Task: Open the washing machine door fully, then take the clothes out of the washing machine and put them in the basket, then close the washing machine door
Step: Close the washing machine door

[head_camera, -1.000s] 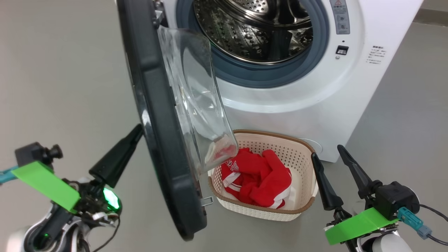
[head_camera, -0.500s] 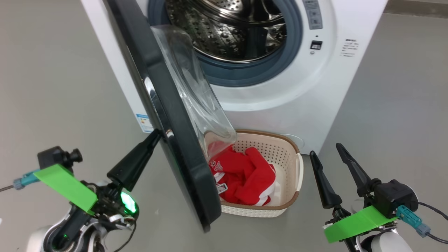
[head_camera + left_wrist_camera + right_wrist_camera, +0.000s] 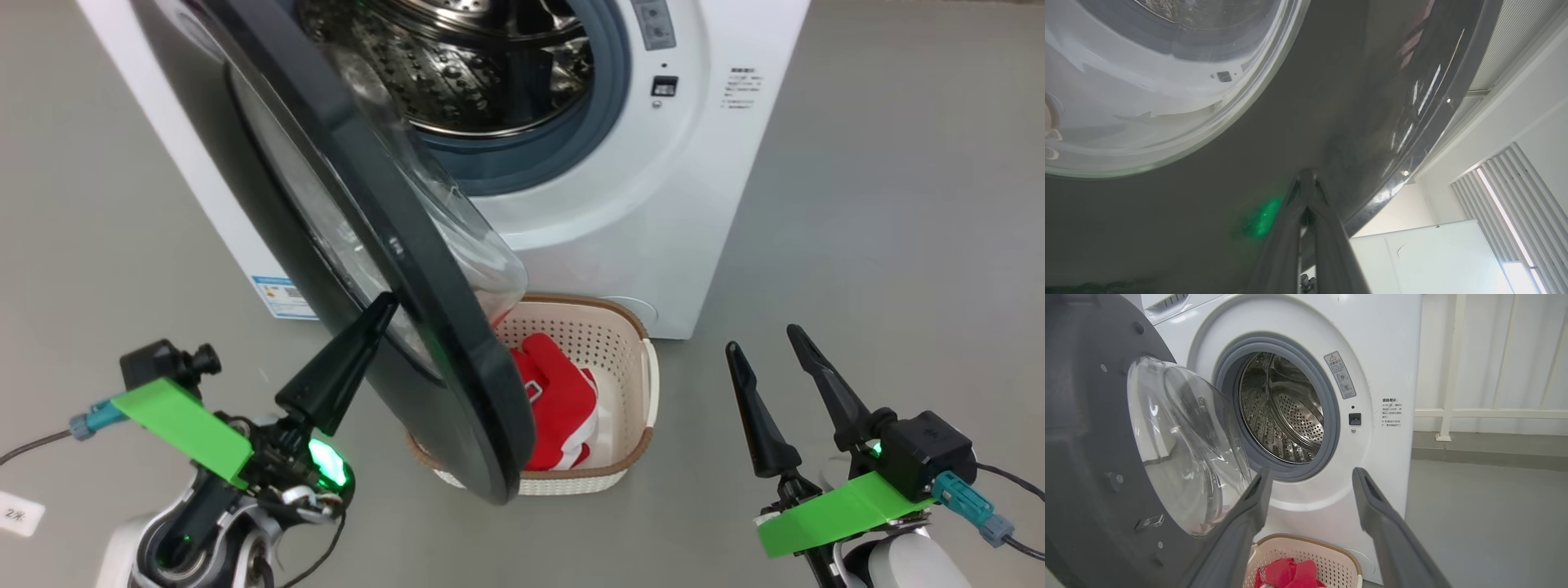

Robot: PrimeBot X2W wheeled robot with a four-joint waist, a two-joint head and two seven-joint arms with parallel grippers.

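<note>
Two raised | left gripper [image 3: 385, 304] closed, tip against door [image 3: 457, 384] | right gripper [image 3: 761, 338] spread

Head looks down; wrists face the washing machine door [image 3: 465, 384] (left closest).

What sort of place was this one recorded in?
Likely a test room staged for laundry rather than a home: a freestanding washing machine on a plain grey floor, with a basket before it.
</note>
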